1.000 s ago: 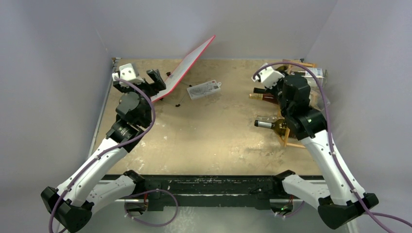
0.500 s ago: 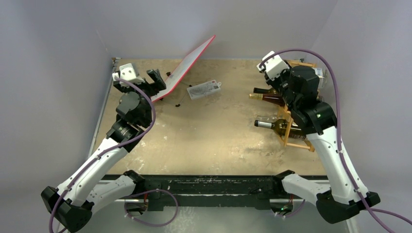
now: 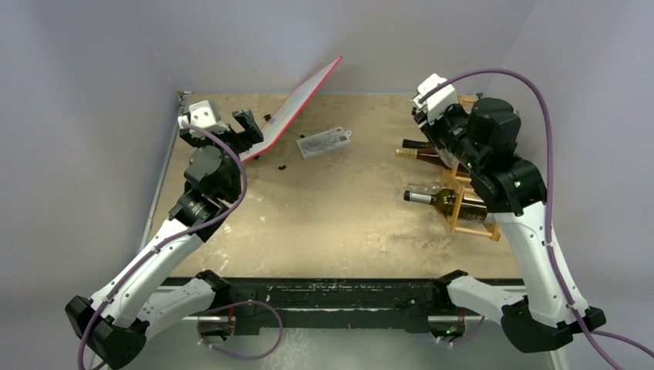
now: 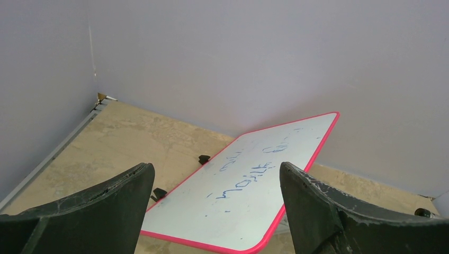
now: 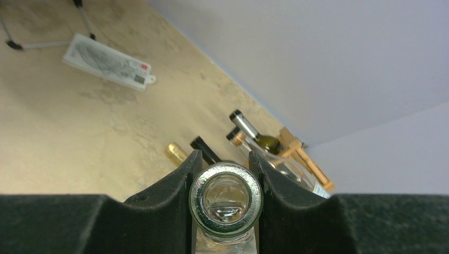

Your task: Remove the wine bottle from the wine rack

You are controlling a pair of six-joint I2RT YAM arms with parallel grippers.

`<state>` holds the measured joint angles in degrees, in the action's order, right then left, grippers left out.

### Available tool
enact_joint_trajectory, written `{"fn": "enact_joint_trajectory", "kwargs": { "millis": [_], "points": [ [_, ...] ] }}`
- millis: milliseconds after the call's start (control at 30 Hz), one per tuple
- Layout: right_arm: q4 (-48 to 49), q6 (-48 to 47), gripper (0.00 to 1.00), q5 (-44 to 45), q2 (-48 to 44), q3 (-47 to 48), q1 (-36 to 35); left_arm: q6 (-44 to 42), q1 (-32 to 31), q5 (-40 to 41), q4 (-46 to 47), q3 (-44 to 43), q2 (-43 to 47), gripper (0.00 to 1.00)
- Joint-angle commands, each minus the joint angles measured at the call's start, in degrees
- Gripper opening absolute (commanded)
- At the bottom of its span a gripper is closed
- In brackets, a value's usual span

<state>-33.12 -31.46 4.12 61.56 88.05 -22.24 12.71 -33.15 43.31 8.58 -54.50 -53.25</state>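
Note:
My right gripper [image 5: 225, 160] is shut on the neck of a clear glass wine bottle [image 5: 226, 197], whose open mouth faces the wrist camera. In the top view this gripper [image 3: 439, 127] is raised above the wine rack [image 3: 465, 212], a light wooden lattice at the table's right side, and the arm hides the held bottle. The rack also shows in the right wrist view [image 5: 303, 154]. My left gripper [image 3: 248, 123] is open and empty at the far left, in front of the red-edged whiteboard [image 4: 254, 185].
A brown bottle [image 3: 436, 201] lies in the rack, neck pointing left. Two dark bottles [image 3: 416, 151], one gold-capped, lie further back. Another clear bottle [image 5: 275, 153] is below my right fingers. A flat white packet [image 3: 324, 142] lies mid-table. Walls are close at the right and back.
My right gripper has risen and moved slightly toward the table's middle and back, carrying the clear bottle, still above the rack. The left arm has not moved.

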Motion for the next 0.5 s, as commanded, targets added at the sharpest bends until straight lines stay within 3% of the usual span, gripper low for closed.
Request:
{"fn": "enact_joint_trajectory", "kwargs": {
  "millis": [0, 167, 300, 467],
  "points": [
    [8.2, 4.5, 0.0, -9.4, 1.9, 5.5, -0.3, -0.5, -0.3, 0.5, 2.7, 0.0, 0.0, 0.87],
    [14.9, 13.2, 0.0, -21.3, 5.7, 5.8, -0.4, -1.1, -0.3, 1.5, 2.8, 0.1, 0.1, 0.87],
    [26.5, 21.2, 0.0, -30.6, 7.4, 1.2, -1.0, -1.7, -0.2, 3.0, 3.0, 0.2, 0.2, 0.86],
    [39.0, 26.8, 0.0, -32.0, 11.0, -4.3, -6.6, -2.2, -0.3, 6.6, 3.0, 0.4, 0.9, 0.83]
  ]
}}
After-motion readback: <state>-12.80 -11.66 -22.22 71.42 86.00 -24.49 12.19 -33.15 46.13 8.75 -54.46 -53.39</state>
